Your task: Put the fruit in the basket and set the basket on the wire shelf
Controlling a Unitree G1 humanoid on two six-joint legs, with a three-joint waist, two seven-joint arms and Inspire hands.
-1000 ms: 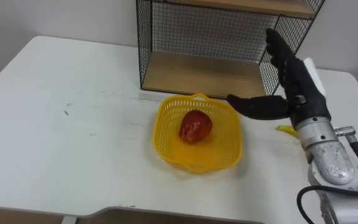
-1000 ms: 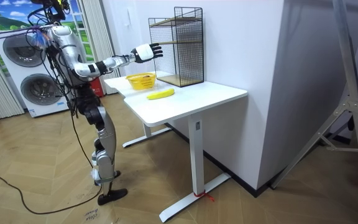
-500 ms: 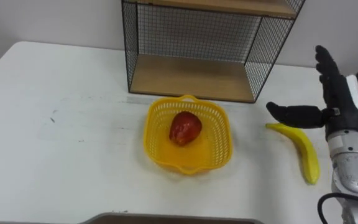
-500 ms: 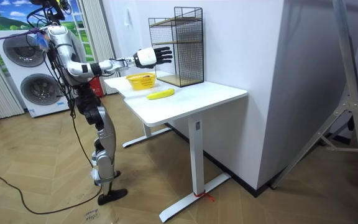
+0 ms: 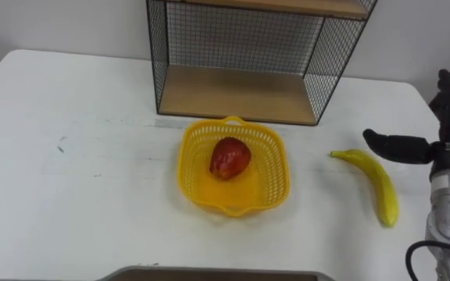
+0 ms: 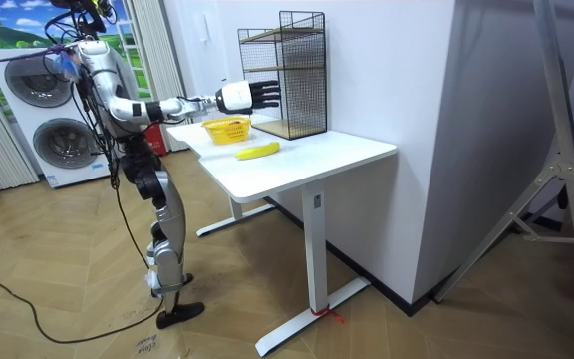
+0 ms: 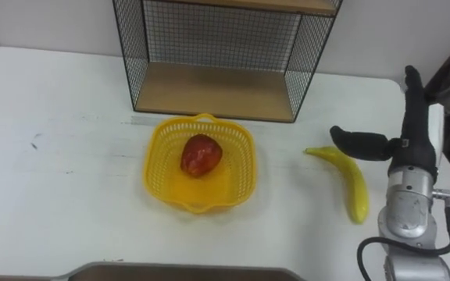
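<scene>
Currently the banana [image 5: 373, 183] lies on the surface [image 5: 76, 179], well to the right of the basket [image 5: 276, 183] and apart from it. The apple [image 5: 230, 158] already sits in the basket. The shelf [image 5: 241, 94] stands just behind the basket.

Robot hand state: the right robot hand [image 7: 411, 140] is open, fingers straight and pointing forward, thumb stretched out sideways over the banana's stem end. It holds nothing.

Handling, judged from appearance:
- Banana: light, soft under the skin and easily bruised. It is curved, so it may roll or pivot when nudged. Take hold across the middle of its length, with moderate pressure.
- Basket: light plastic lattice that is likely to flex. Grasp the rim, and expect the fruit inside to shift if it is tilted.

Limits of view:
- The fingers are cut off at the left eye view's right edge.
- The banana's underside is hidden.
</scene>
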